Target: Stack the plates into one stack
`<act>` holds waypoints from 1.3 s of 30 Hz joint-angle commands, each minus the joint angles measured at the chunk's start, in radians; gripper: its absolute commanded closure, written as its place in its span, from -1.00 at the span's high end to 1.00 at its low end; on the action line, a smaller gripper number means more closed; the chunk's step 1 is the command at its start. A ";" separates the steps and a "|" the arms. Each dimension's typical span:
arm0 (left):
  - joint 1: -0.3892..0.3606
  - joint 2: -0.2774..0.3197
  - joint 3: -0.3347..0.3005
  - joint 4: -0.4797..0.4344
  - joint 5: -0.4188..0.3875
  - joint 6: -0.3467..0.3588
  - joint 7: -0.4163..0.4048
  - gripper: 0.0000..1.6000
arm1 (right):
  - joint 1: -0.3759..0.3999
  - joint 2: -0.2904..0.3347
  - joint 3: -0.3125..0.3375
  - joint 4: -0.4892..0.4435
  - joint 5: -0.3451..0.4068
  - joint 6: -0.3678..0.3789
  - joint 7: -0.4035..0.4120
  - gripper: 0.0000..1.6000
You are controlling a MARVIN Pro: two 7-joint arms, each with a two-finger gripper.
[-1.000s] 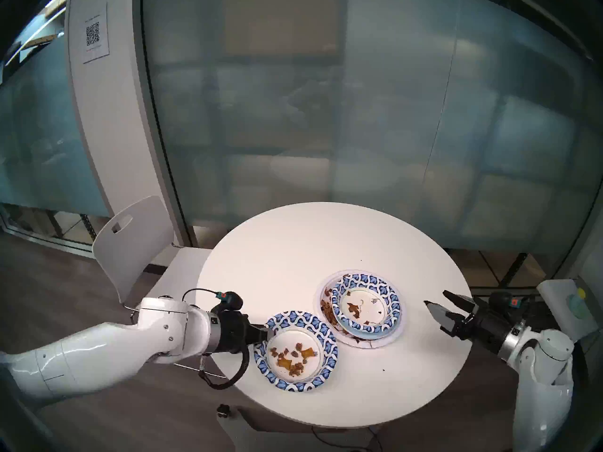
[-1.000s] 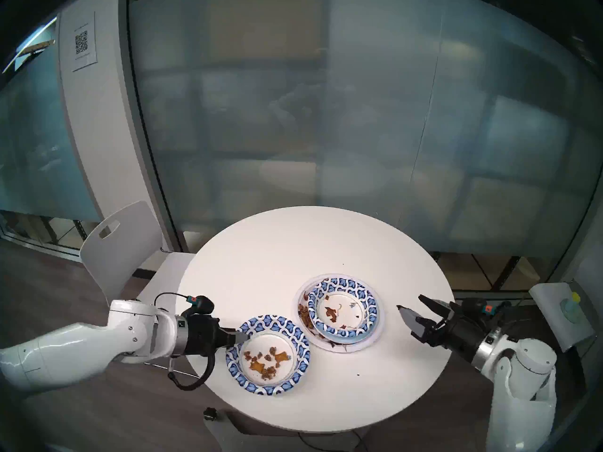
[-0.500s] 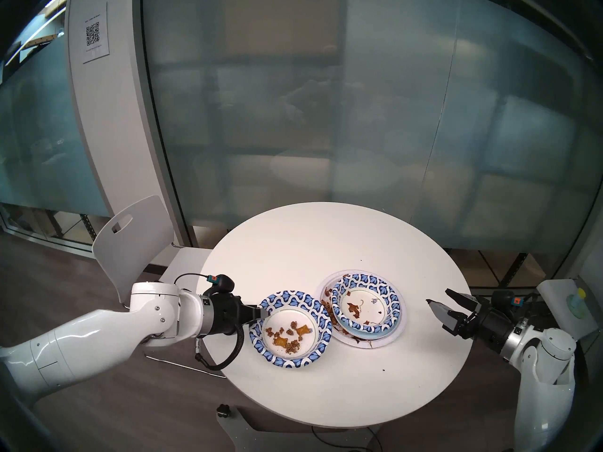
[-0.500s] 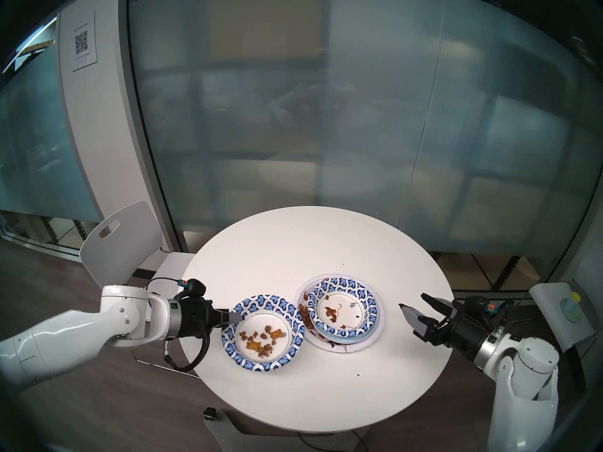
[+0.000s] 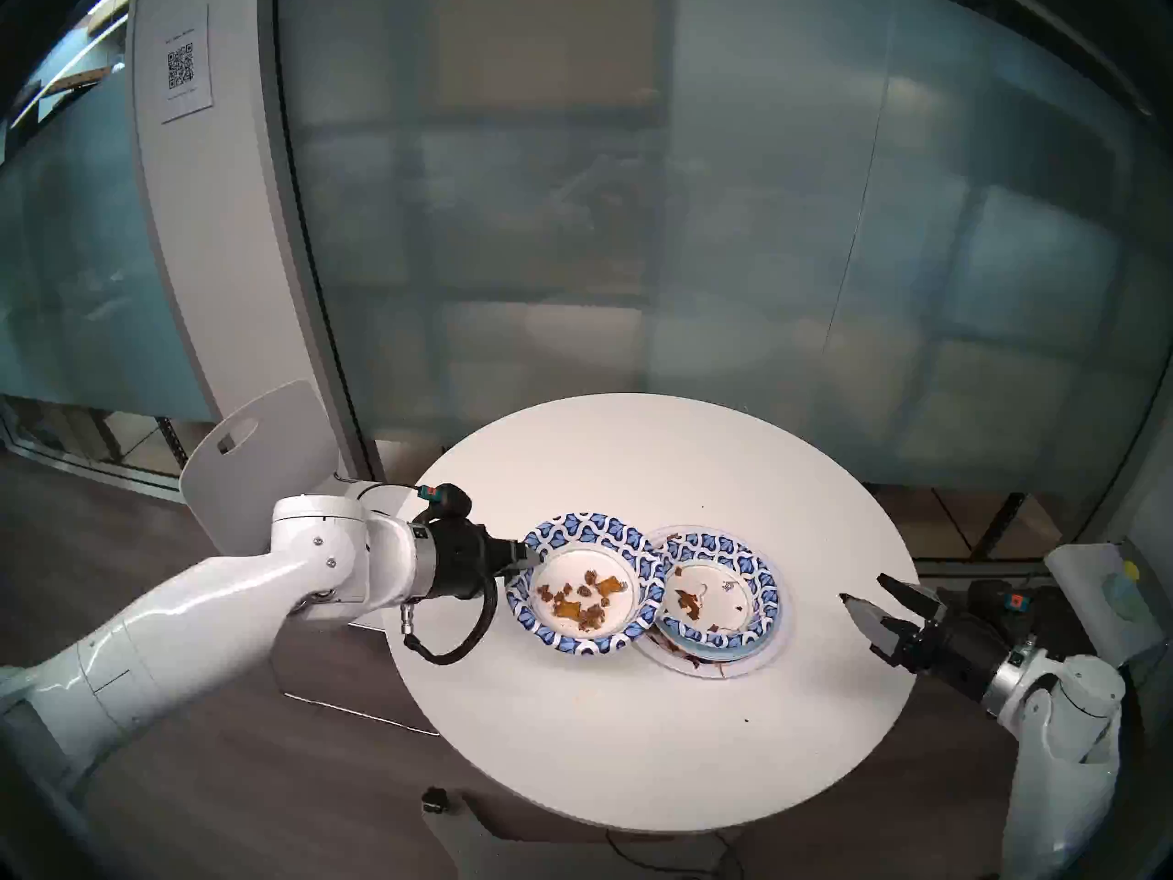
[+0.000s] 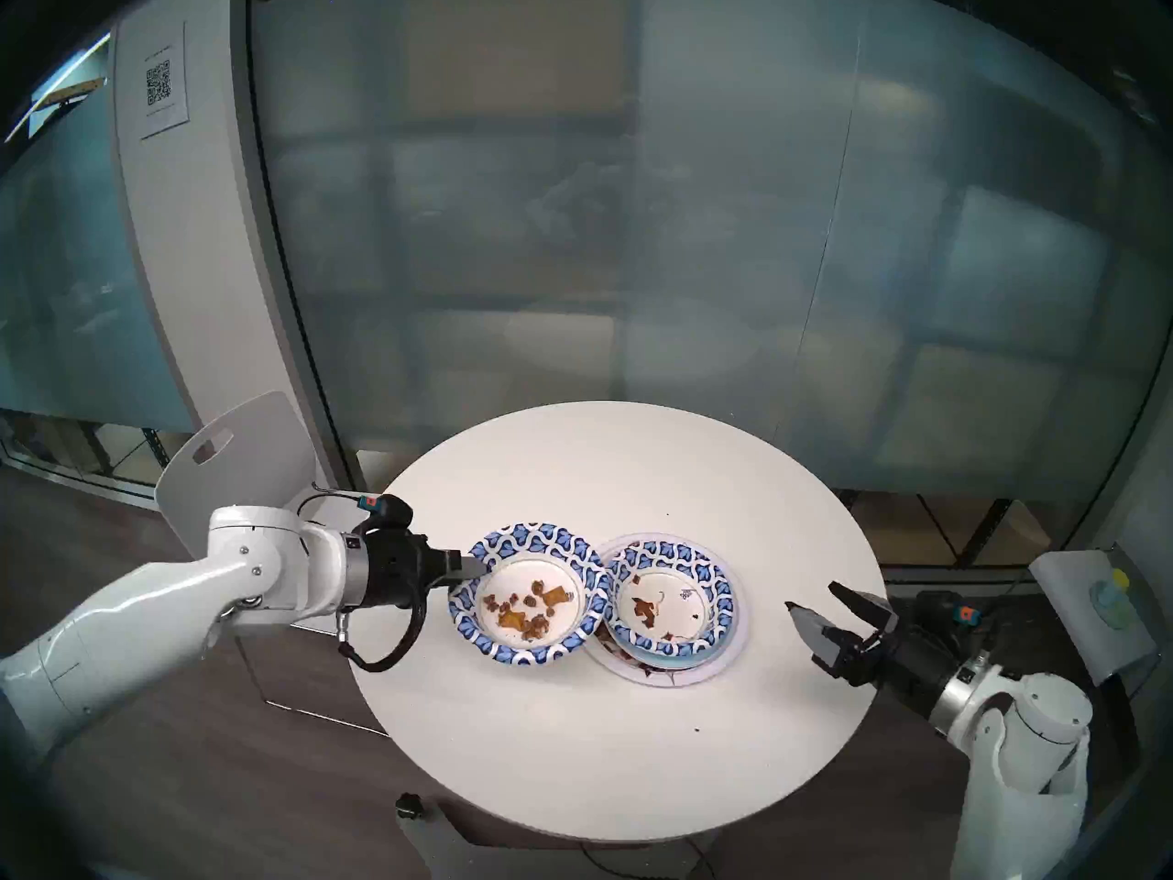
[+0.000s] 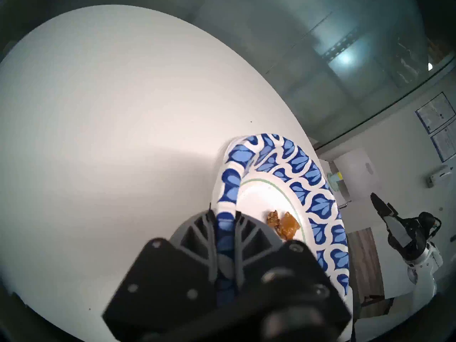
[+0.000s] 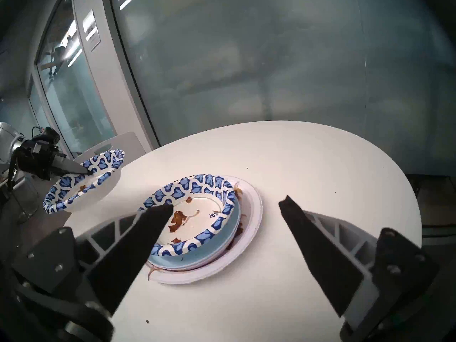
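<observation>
Dim, soft lighting; I'm getting usable views

I'm seeing fisheye bending and dark rims everywhere, faint glare brightening the white table (image 5: 571,466), and the left gripper (image 7: 224,213) blurring close to its lens.

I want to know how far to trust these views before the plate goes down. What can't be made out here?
- Held plate: its underside faces away in both head views.
- Left gripper: its own fingers cover the pinched rim.
- Stack: the top plate hides most of the plates beneath.
- QR sheet: print too small.

Matt white table (image 5: 571,466), paper-looking patterned plate (image 5: 587,529) — glossy white plastic arm shell (image 5: 209,599), frosted glass wall (image 5: 698,224)
</observation>
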 commanded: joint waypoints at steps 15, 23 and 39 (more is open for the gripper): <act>-0.252 -0.271 0.213 0.059 -0.012 -0.071 0.159 -1.00 | -0.066 -0.053 0.099 -0.040 0.034 -0.035 0.044 1.00; -0.332 -0.358 0.301 0.144 -0.011 -0.100 0.210 -1.00 | -0.083 -0.072 0.127 -0.035 0.040 -0.044 0.060 1.00; -0.465 -0.519 0.429 0.295 0.028 -0.152 0.294 -1.00 | -0.087 -0.098 0.150 -0.025 0.045 -0.059 0.076 1.00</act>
